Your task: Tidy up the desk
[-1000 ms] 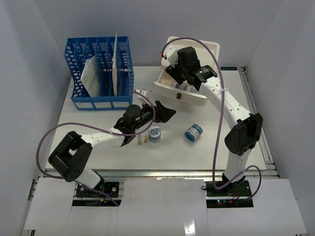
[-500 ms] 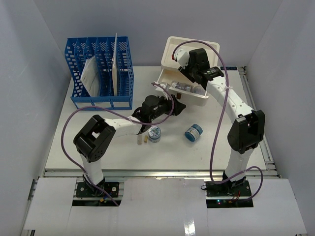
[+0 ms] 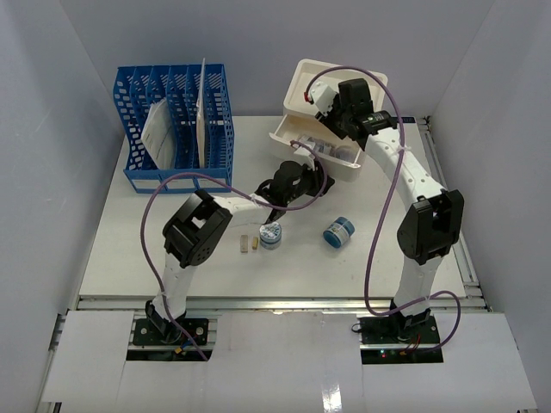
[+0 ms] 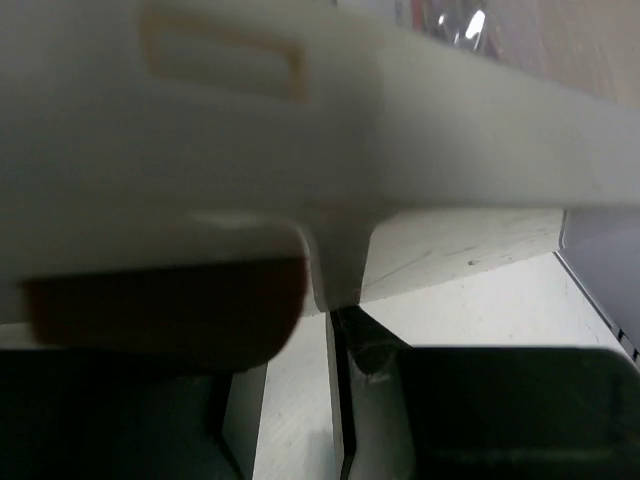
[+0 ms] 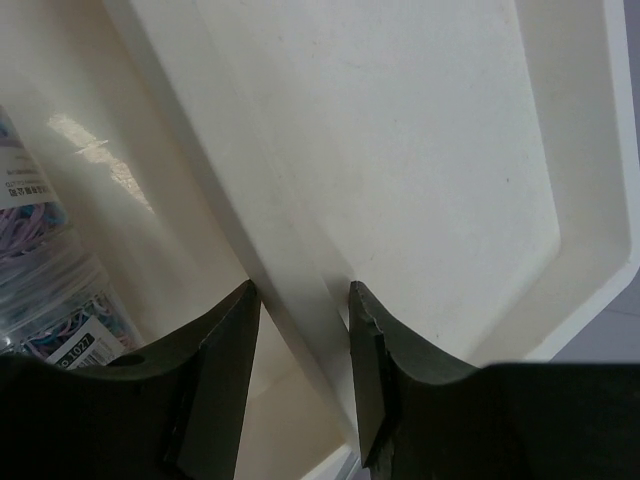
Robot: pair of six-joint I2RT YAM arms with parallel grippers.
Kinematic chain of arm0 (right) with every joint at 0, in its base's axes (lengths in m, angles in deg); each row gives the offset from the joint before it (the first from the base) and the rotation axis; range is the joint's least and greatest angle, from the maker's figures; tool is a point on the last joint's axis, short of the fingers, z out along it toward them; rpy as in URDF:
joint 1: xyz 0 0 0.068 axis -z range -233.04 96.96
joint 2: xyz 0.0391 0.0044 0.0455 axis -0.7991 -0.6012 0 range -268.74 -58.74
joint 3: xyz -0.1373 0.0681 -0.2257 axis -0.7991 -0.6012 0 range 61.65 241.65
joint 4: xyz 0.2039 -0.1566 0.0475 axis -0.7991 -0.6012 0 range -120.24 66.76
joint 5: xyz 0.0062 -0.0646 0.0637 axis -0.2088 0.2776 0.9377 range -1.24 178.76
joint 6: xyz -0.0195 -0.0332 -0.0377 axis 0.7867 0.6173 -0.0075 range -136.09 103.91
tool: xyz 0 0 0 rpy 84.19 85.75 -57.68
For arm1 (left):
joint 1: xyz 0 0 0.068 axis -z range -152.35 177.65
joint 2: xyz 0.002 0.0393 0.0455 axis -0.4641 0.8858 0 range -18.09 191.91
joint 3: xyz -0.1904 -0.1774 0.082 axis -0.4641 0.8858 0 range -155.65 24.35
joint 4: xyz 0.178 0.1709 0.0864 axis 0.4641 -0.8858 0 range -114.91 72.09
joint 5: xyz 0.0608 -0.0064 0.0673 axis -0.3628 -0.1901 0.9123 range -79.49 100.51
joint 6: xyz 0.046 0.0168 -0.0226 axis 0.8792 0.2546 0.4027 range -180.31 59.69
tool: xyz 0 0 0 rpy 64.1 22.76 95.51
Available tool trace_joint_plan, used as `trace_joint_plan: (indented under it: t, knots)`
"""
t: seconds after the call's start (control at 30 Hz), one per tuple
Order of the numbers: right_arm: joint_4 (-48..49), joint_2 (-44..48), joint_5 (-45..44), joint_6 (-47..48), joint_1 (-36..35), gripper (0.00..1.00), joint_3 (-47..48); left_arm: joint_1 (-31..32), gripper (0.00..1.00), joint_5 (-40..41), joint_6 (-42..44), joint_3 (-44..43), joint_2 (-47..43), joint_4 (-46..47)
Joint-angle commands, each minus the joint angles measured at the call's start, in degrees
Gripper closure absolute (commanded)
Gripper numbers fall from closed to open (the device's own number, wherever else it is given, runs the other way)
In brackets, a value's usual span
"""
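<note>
The white desk (image 3: 164,237) holds a white drawer box (image 3: 303,82) at the back, its drawer (image 3: 337,165) pulled out with clear packets inside. My left gripper (image 3: 312,175) reaches under the drawer front. In the left wrist view the left gripper (image 4: 330,305) has its dark fingertips against a small tab on the blurred drawer front (image 4: 420,150). My right gripper (image 3: 324,101) is at the top of the box. In the right wrist view the right gripper (image 5: 300,300) straddles a white wall (image 5: 290,290) of the box, both pads against it.
A blue slotted file rack (image 3: 176,129) with papers stands at the back left. Two round blue-and-white containers (image 3: 270,234) (image 3: 339,231) and small tan pieces (image 3: 249,245) lie mid-desk. A metal rail (image 3: 439,172) runs along the right edge.
My left arm has stretched right and back to the drawer front, its jaws narrowing. My right gripper has shifted right and back to the box's top and closed in. The box has moved slightly.
</note>
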Motion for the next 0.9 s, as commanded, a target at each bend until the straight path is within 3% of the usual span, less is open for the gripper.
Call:
trace_joint_plan:
  t: [0.0, 0.2, 0.47, 0.7, 0.87]
  knots:
    - [-7.1, -0.9, 11.6, -7.7, -2.5, 0.85, 1.5, 1.2, 0.64, 2.0, 1.5, -11.7, 1.1, 5.2]
    - [-6.7, -0.9, 11.5, -8.2, -2.3, 0.85, 1.0, 1.3, 0.65, 2.0, 1.8, -15.1, 2.0, 2.8]
    - [-5.5, -1.4, 8.9, -10.2, -2.2, 0.81, 1.6, 1.3, 0.64, 1.5, 1.7, -13.0, 0.8, 4.0]
    - [-0.2, 3.0, 4.6, -12.8, -1.5, 0.42, -0.8, 1.1, 0.57, 2.7, 2.8, 4.2, -9.7, 10.9]
    - [1.4, 6.2, 6.4, -13.8, -1.4, 0.27, -1.6, -0.8, 0.54, 1.8, 3.5, 12.4, -17.0, 9.0]
